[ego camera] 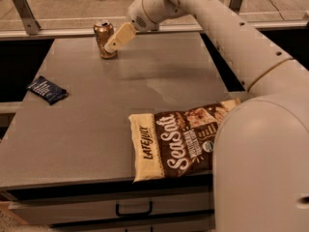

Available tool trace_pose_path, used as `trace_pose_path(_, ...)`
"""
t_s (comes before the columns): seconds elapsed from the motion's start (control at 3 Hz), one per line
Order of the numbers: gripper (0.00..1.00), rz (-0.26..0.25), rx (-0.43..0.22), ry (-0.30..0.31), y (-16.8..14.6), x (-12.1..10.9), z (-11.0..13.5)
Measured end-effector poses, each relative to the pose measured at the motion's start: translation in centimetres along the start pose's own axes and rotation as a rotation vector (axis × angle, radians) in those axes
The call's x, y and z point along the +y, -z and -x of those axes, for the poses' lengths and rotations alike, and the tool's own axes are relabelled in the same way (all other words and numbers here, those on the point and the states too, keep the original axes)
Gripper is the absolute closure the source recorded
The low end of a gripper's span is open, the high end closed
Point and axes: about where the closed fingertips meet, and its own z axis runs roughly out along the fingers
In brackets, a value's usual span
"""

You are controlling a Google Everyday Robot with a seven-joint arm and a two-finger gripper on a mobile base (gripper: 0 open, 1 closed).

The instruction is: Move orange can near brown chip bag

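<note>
now the claw [111, 45] hangs just beside the orange can [101, 36], whether open i cannot tell.

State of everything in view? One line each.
can: upright on the table, far-left end
gripper: low at the can's right side; can't tell if it touches
chip bag: lying flat, label up, at the near edge
blue packet: lying flat by the left edge
drawer: shut
</note>
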Motion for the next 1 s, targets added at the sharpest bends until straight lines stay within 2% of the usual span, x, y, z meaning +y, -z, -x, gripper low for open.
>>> trace_pose_path(0.33, 0.00, 0.013, -0.051, -0.110, -3.9, -0.7, -0.4)
trace_pose_path(0.67, 0.00, 0.005, -0.087, -0.198, -6.2, -1.8, -1.1)
trace_pose_path(1.0, 0.18, 0.025, -0.121, -0.266, -8.3, -1.9, -1.2)
